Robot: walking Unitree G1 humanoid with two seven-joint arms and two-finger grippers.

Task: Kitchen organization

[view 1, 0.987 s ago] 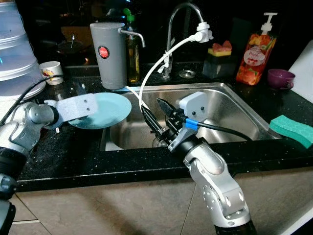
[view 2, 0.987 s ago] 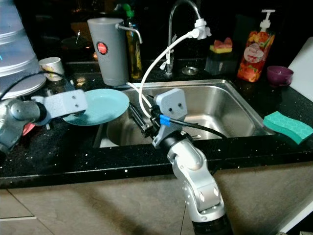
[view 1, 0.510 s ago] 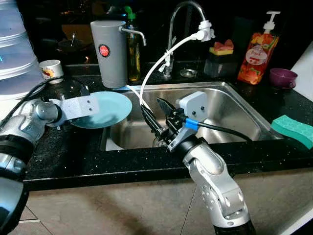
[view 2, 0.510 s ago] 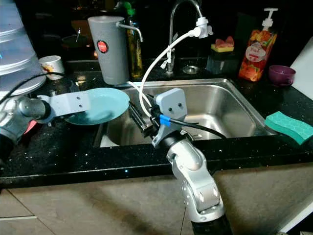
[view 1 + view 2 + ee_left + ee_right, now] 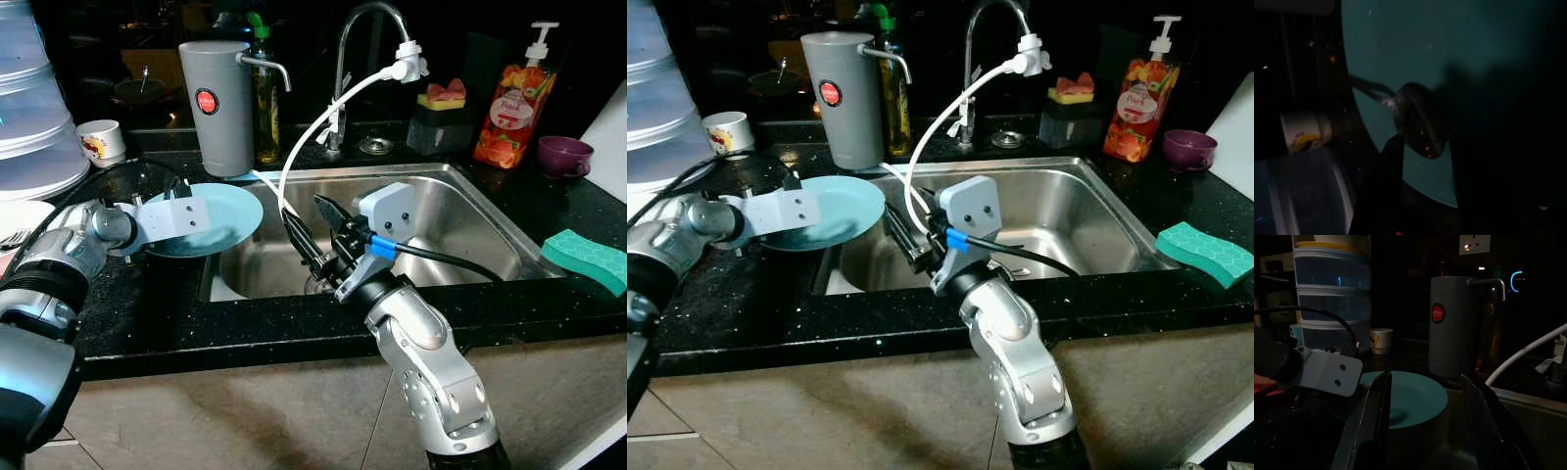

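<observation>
Left hand (image 5: pixel 211 220) reaches for the spoon on the teal plate (image 5: pixel 220 213) at centre-left, probably to store it; right hand (image 5: pixel 315 235) waits spread over the sink (image 5: pixel 470 211).

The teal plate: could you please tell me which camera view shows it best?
The left eye view: the teal plate sits well lit at the sink's edge, under the left pincer. The right wrist view shows it dim; the left wrist view shows a close, dark part.
</observation>
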